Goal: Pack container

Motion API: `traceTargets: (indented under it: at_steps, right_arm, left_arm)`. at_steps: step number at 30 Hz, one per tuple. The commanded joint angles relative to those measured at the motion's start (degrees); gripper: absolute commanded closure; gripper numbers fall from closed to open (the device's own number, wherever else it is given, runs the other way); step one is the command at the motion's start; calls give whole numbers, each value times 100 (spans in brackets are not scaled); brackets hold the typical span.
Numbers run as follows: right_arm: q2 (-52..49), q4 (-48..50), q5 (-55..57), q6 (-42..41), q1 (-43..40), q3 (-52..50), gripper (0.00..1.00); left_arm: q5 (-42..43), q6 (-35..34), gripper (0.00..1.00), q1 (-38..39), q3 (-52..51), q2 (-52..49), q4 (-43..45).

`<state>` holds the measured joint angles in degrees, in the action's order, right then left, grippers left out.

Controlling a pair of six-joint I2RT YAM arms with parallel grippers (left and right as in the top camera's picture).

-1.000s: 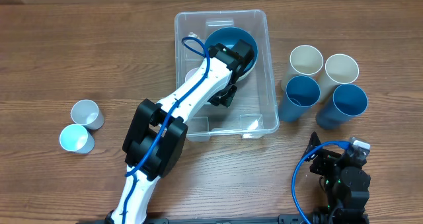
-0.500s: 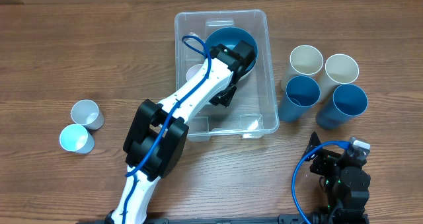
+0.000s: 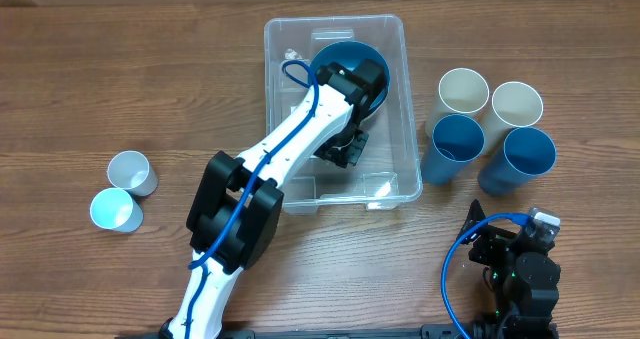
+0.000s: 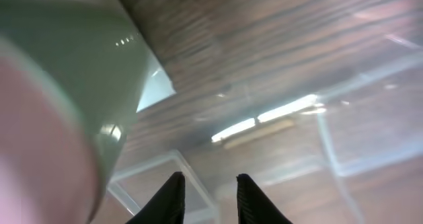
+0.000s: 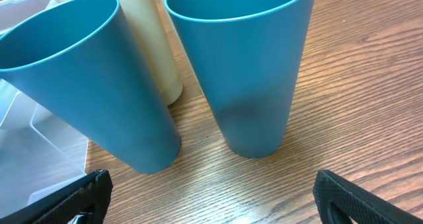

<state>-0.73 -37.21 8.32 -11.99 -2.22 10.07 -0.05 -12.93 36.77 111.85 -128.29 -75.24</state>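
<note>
A clear plastic container (image 3: 408, 109) sits on a wooden table (image 3: 100, 79), open top facing up. At the far end inside the container is a blue bowl (image 3: 335, 57). The left arm (image 3: 285, 137) reaches in over the container's near-left corner, and its black wrist hangs over the bowl's near edge.

From the left wrist camera, the left gripper (image 4: 210, 194) is down inside the container, right beside a pale cup. The cup's curved wall fills the left of that view, blurred. The fingers (image 4: 173, 197) stand a narrow gap apart with nothing between them. Past them are only the container's clear floor and the wood grain under it.

To the right of the container stands a tight cluster of tall cups. Two cream cups (image 3: 463, 87) are farther back and two blue cups (image 3: 457, 139) are nearer. The closer blue cup stands just beside the container's right wall.

Well to the left of the container are two small cups (image 3: 128, 169), one pale grey and one light blue. They are so close that I cannot tell whether they touch.

The right gripper (image 5: 211, 184) sits low, off the container's near-right corner, on the near side of the blue cups. Its jaws are spread wide and hold nothing. From its wrist camera the two blue cups rise straight ahead with a cream cup behind them. A corner of the container shows at the left.
</note>
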Motion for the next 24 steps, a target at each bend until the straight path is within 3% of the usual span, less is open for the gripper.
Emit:
traceTargets:
  at_steps: [1,6,12,18,24]
  right_arm:
    - [57,-31,39,-37,-15,-92,0]
    - [57,-31,39,-37,-15,-92,0]
    - [57,-31,39,-37,-15,-92,0]
    - [57,-31,39,-37,-15,-92,0]
    - [57,-31,39,-37,-15,-92,0]
  left_arm:
    - [417,160,72,-17,702,304,-205]
    - [385,162,60,-173,1370,675,-415]
    - [-247,7,59,-785,1735,1202,-918]
    - [-238,-42,49,-2229,1768,1803,-1394]
    - [138,96,54,-3928,1759,1888,-2100]
